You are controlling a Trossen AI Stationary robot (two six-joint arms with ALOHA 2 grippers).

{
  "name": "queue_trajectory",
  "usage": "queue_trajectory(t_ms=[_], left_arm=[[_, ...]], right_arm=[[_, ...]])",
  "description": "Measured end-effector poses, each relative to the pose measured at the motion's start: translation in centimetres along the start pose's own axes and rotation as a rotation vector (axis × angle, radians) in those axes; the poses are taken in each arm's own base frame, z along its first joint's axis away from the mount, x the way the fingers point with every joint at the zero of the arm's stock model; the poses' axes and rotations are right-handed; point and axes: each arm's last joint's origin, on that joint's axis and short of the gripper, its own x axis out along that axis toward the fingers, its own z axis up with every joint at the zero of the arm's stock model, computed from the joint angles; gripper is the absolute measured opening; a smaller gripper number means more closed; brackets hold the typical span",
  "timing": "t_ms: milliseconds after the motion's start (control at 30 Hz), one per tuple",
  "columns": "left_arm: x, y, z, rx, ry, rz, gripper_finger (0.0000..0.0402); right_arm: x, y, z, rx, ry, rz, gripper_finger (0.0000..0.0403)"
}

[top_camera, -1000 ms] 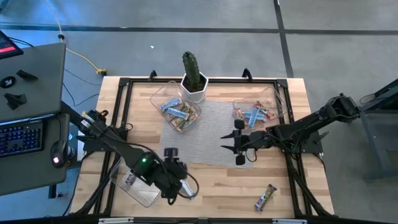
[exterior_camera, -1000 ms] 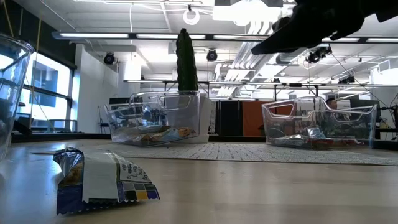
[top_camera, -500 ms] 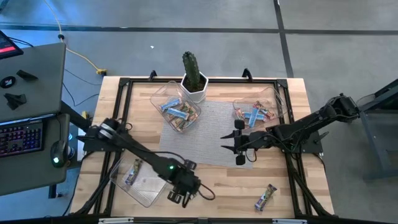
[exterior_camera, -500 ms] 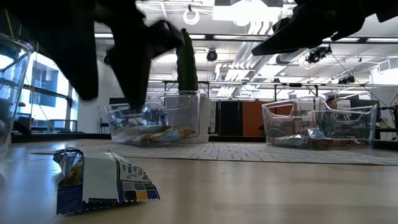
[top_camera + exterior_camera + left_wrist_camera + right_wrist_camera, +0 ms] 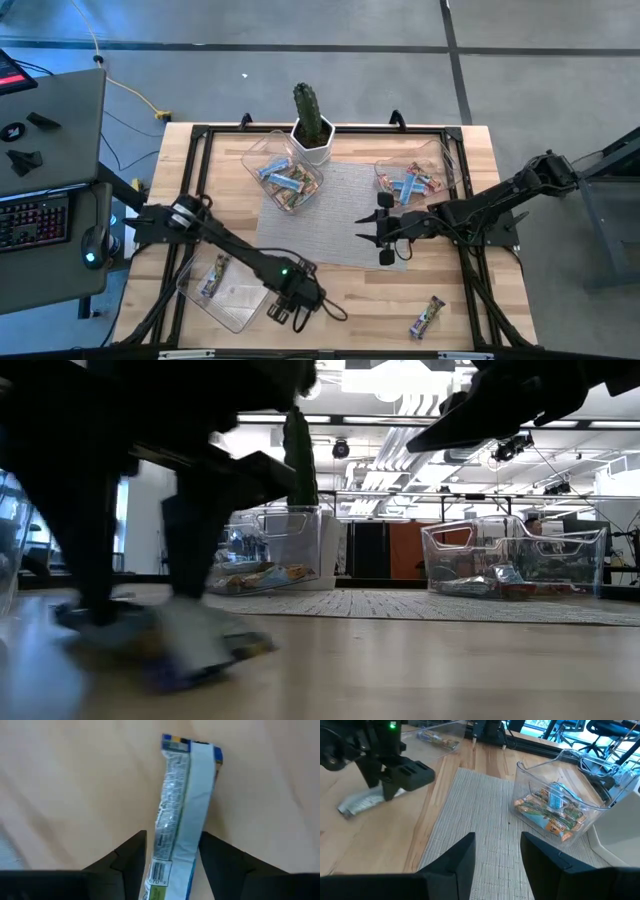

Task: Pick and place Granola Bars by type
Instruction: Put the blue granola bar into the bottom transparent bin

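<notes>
1. Blue-and-white wrapped bar lies flat on the wooden table, near its front edge, directly under the left gripper.
2. Its fingers stand apart, one on each side of the bar, nothing gripped yet.
3. Seen past the left wrist, the bar's long axis runs straight away from the gripper, crosswise to the closing direction.
4. Right gripper waits partly open over the grey mat, well apart from the bar.
</notes>
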Motion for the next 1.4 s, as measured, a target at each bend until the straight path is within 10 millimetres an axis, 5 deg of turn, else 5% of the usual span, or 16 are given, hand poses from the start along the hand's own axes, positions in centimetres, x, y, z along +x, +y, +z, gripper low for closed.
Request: queue_trajectory(t_ms=[467, 667, 900, 1100, 1267, 1400], left_arm=[[0.9, 0.5, 0.2, -0.041, -0.004, 0.026, 0.0118], [-0.3, 0.6, 1.0, -0.120, -0.013, 0.056, 0.0085], [-4.9, 0.6, 1.8, -0.174, 0.111, 0.128, 0.0077], [-11.1, 0.2, 0.8, -0.456, 0.311, 0.231, 0.0076], [-14.7, -1.4, 0.8, -0.561, 0.136, 0.258, 0.0076], [-15.3, -3.6, -0.6, -0.616, 0.096, 0.364, 0.0076]], right_arm=[[0.0, 0.0, -0.1, 0.005, 0.011, 0.001, 0.0140], [0.0, 0.0, -0.1, 0.011, 0.014, 0.001, 0.0140], [0.0, 0.0, -0.1, 0.018, 0.014, 0.001, 0.0140], [0.0, 0.0, -0.1, 0.021, 0.014, 0.001, 0.0140], [0.0, 0.0, -0.1, 0.024, 0.015, 0.001, 0.0140], [0.0, 0.0, -0.2, 0.044, 0.026, 0.000, 0.0140]])
